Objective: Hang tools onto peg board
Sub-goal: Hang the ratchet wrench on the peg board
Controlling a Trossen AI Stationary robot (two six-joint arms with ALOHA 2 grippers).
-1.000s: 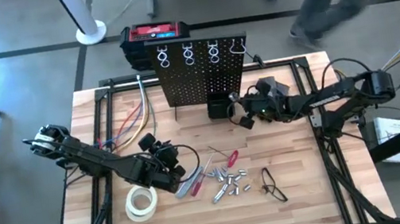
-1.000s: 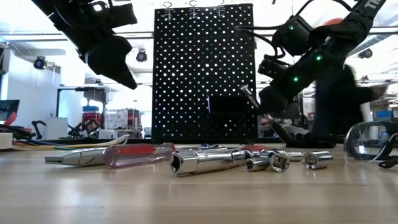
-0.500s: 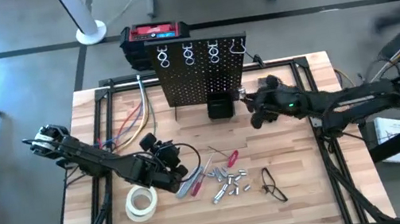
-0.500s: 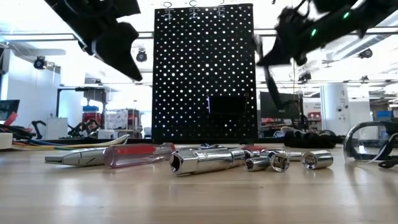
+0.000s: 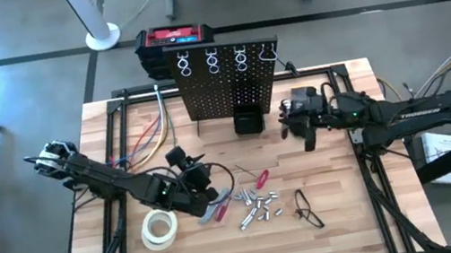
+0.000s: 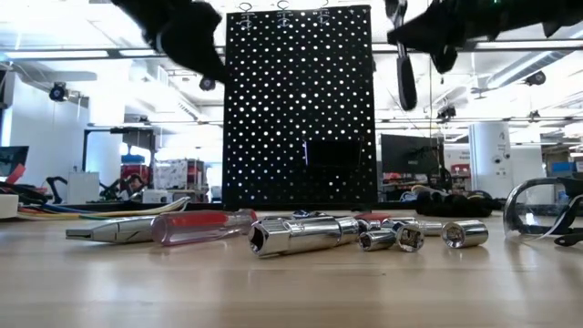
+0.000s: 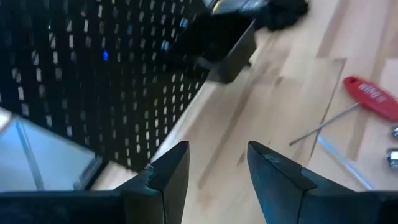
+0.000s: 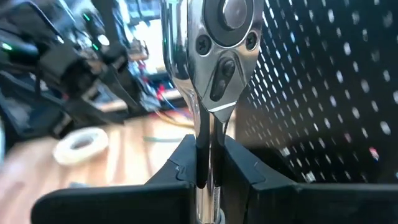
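The black peg board (image 5: 227, 76) stands upright at the table's far edge, with silvery ring hooks along its top and a small black bin (image 5: 248, 121) at its foot. My right gripper (image 5: 301, 119), to the right of the bin, is shut on a silvery ratchet wrench (image 8: 221, 43); the wrench's dark handle (image 6: 407, 77) hangs beside the board. My left gripper (image 7: 217, 171) hovers open and empty over the table's middle. Below it lie red-handled tools (image 5: 217, 208), a red screwdriver (image 5: 258, 178) and several silvery sockets (image 5: 256, 205). My right gripper pinches the ratchet's metal shaft (image 8: 208, 149), just below its round head, between its two fingers. The fingers point level toward the peg board and lie across the shaft. The ratchet stands upright and clear of the table, head up and dark handle below the fingers.
A whitish tape roll (image 5: 159, 230) lies near the left arm and safety glasses (image 5: 308, 209) lie near the front right. A red-and-black box (image 5: 174, 39) stands behind the board. Coloured cables (image 5: 150, 134) run over the far left of the table.
My right gripper has risen from beside the bin and drawn back toward the table's right edge, tipping up to level, with the ratchet still in its fingers. My left gripper has risen a little over the tools and stayed open.
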